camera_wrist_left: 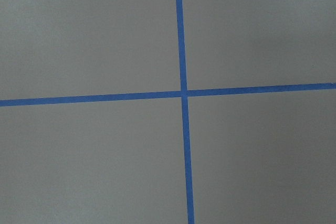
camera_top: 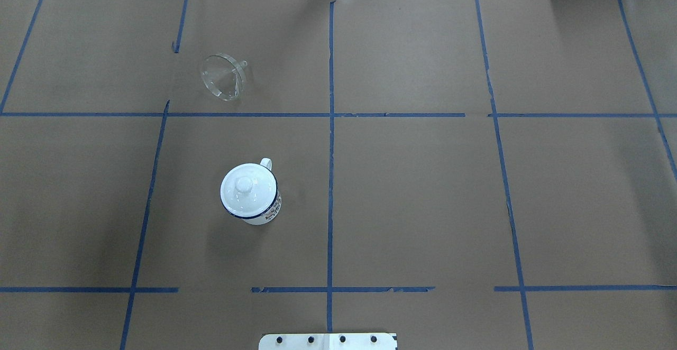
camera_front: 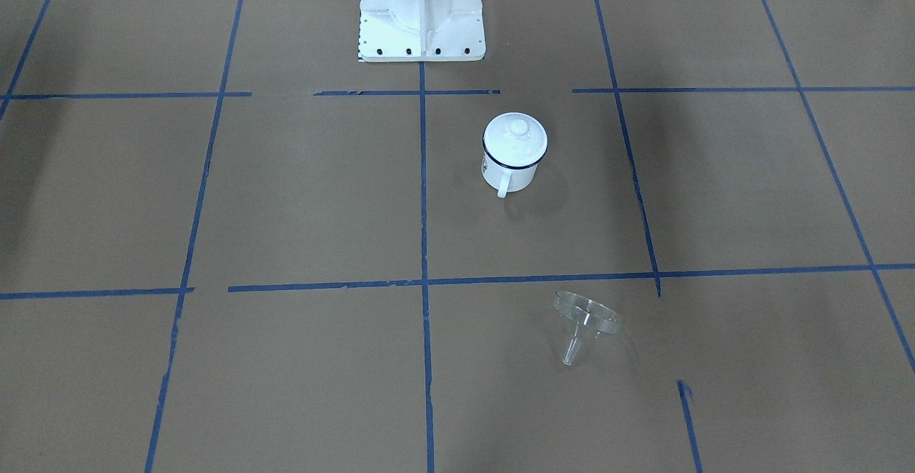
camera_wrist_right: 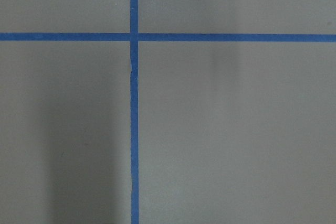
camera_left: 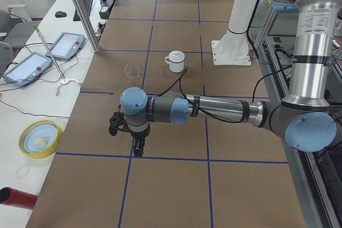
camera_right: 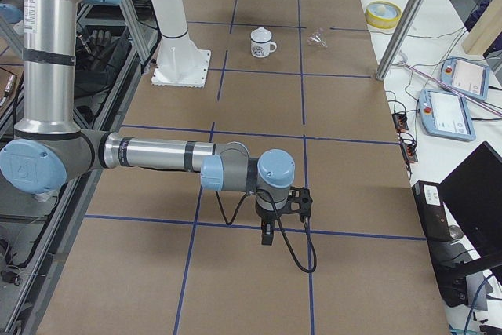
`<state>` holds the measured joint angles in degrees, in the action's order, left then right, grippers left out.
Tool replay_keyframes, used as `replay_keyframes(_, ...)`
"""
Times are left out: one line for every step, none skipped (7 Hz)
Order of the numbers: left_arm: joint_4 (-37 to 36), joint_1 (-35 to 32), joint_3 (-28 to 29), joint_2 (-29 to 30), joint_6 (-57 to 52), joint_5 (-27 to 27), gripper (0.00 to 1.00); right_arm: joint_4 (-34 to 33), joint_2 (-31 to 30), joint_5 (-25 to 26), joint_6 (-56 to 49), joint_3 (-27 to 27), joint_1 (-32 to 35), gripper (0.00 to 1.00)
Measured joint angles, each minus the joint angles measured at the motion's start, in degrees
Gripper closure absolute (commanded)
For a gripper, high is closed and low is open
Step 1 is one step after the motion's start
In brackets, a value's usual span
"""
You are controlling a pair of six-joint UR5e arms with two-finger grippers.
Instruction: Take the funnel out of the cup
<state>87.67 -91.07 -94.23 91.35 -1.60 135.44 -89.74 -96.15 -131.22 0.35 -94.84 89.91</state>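
Note:
The clear funnel [camera_front: 586, 321] lies on its side on the brown table, apart from the cup, with its spout toward the operators' side. It also shows in the overhead view [camera_top: 223, 77]. The white cup [camera_front: 516, 176] with a dark blue rim stands upright near the robot base, with a white knobbed lid [camera_front: 516, 137] on it. In the overhead view the cup [camera_top: 265, 213] is left of centre. My left gripper [camera_left: 138, 148] and right gripper [camera_right: 268, 233] hover far from both, at opposite table ends. I cannot tell whether either is open or shut.
The white robot base [camera_front: 422, 8] stands at the table's edge. A yellow-rimmed bowl [camera_left: 40, 138], a red cylinder [camera_left: 16, 198], tablets [camera_left: 64, 45] and a metal post [camera_left: 83, 9] are along the operators' side. Blue tape lines grid the table.

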Motion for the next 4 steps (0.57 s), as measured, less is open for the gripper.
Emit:
replay_keyframes(0.0,0.0,0.1,-0.2,0.0,0.0,0.0,0.0,0.0,0.0,0.0,0.0,0.0,0.0)
replay_keyframes(-0.1,-0.1,0.2,-0.5,-0.1,0.0,0.0,0.0,0.0,0.0,0.0,0.0,0.0,0.0)
replay_keyframes(-0.3,-0.2,0.3,-0.9,-0.2,0.0,0.0,0.0,0.0,0.0,0.0,0.0,0.0,0.0)
replay_keyframes(-0.4,-0.4,0.5,-1.4,-1.2,0.0,0.0,0.0,0.0,0.0,0.0,0.0,0.0,0.0)
